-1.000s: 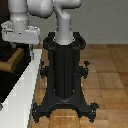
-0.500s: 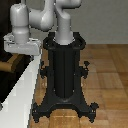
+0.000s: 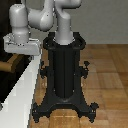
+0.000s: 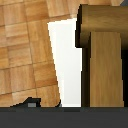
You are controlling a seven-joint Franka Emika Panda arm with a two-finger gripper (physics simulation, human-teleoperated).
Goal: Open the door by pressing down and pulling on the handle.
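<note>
Since earlier frame, grey-white gripper (image 3: 21, 46) has dropped lower over pale-edged dark door panel (image 3: 20, 85) at exterior view's left. Tan brass-coloured lever handle (image 4: 102, 55) close under wrist. Finger spacing: cannot tell.

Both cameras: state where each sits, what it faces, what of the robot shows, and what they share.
Exterior view: off the arm, looking at the black pedestal, with the grey-white arm above and the gripper at the exterior view's left over the door.
Wrist view: on the wrist, looking down at the tan handle, the door's pale edge and the wood floor; only a dark strip of gripper body shows.
Shared: the door's pale edge, the wood floor.
</note>
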